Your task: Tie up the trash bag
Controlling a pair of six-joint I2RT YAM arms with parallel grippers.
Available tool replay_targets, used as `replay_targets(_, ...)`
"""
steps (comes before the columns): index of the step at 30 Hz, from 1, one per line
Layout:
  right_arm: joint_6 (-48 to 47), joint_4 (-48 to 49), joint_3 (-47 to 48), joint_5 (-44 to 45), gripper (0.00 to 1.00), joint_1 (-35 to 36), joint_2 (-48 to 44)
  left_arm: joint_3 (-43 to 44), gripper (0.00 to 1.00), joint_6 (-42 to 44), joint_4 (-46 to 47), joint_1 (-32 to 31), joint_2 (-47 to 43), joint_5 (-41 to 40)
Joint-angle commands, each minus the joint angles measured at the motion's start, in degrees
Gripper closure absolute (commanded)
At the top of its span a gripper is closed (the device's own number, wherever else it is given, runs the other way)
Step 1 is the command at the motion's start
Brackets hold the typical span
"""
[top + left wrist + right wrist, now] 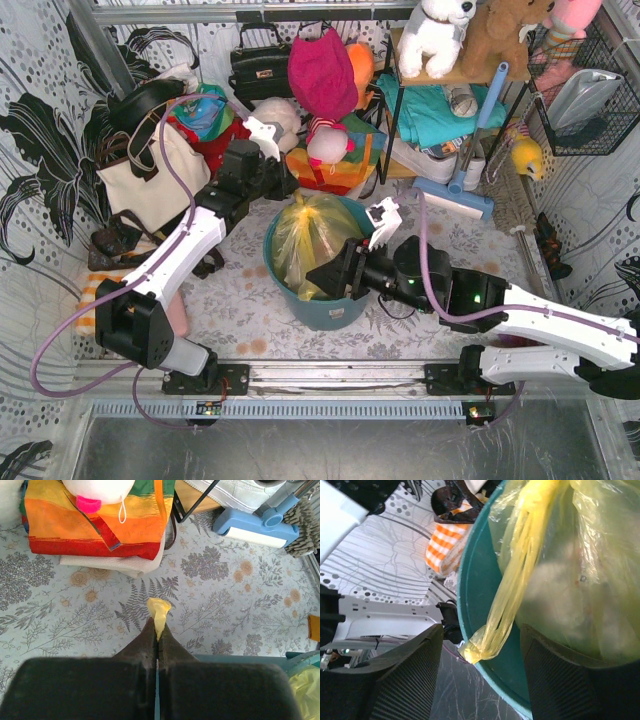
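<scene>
1. The trash bag [308, 232] sits in the teal bin [335, 312] mid-table, between the two arms, with its yellow-green top bunched above the rim.
2. Nearest me, the right gripper [335, 275] is at the bin's near-right rim with its jaws parted and nothing in its hold.
3. Its wrist view shows what the overhead one can't. A twisted strand [515, 590] of the bag hangs between the fingers with a gap on either side, and its bunched end [481, 647] lies over the teal wall.
4. Farther back, the left gripper [278, 183] is at the bin's far-left side.
5. From overhead I can't make out its grip. The left wrist view shows the fingers clamped tight on a small yellow tip [159, 611] of the bag, which pokes out above the floral tabletop [225, 605].
</scene>
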Motion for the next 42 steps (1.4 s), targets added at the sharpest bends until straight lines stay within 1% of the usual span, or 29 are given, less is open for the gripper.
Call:
replay_targets(1, 5.49, -4.49, 2.92, 2.79, 0.36, -0.89, 2.85, 1.03, 1.0, -0.5, 2.62, 0.3, -1.69, 1.02)
replay_targets(5, 6.25, -1.73, 2.48, -2.53, 0.35, -3.86, 6.52, 1.42, 1.0, -1.07, 2.85, 0.33, -1.92, 1.62)
replay_targets(8, 6.58, 2.21, 2.0, -7.01, 0.4, -5.55, 8.89, 1.54, 1.0, -1.42, 2.99, 0.27, -2.43, 2.32)
replay_targets(9, 6.7, 3.46, 1.98, -8.37, 0.45, -5.89, 9.71, 1.58, 1.0, -1.45, 2.99, 0.29, -2.59, 2.41)
replay_targets(12, 6.82, 6.67, 2.51, -11.93, 0.66, -6.66, 11.88, 1.82, 1.0, -1.67, 3.08, 0.32, -3.28, 2.74)
replay_targets(16, 6.9, 9.75, 2.75, -13.88, 0.99, -7.38, 11.29, 2.91, 1.0, -1.98, 2.9, 0.32, -4.05, 3.11)
replay_targets(20, 4.86, 13.7, 3.26, -14.75, 1.0, -7.7, 7.88, 7.64, 1.0, -2.3, 2.2, 0.32, -4.5, 3.71)
replay_targets(25, -1.32, 14.79, 9.69, -19.4, 1.0, -7.67, 6.24, 18.35, 1.0, -1.89, -0.58, 0.27, -3.73, 3.88)
replay_targets(28, -1.95, 16.3, 9.98, -21.2, 1.0, -7.68, 4.81, 20.72, 1.0, -2.39, -0.1, 0.3, -3.73, 5.1)
replay_targets(30, -1.49, 16.49, 7.02, -21.04, 1.0, -7.68, 3.35, 19.55, 1.0, -2.38, 0.17, 0.32, -3.49, 5.67)
replay_targets(32, 0.22, 16.61, 2.12, -20.07, 1.0, -7.67, 1.27, 16.1, 1.0, -2.33, 0.62, 0.27, -3.26, 5.66)
replay_targets(35, 4.4, 18.46, -6.68, -18.88, 1.0, -7.6, -1.4, 7.43, 1.0, -2.97, 4.08, 0.27, -3.41, 5.76)
replay_targets(37, 6.59, 19.2, -10.96, -18.86, 1.0, -7.64, -2.62, 2.37, 1.0, -3.16, 6.64, 0.31, -3.11, 5.83)
replay_targets(40, 7.48, 18.94, -12.37, -19.26, 1.0, -7.61, -3.68, -1.76, 1.0, -2.05, 8.78, 0.32, -2.09, 4.41)
replay_targets(42, 5.91, 17.68, -10.35, -19.23, 1.0, -7.6, -3.62, -0.49, 1.0, -0.5, 7.39, 0.71, -0.88, 3.43)
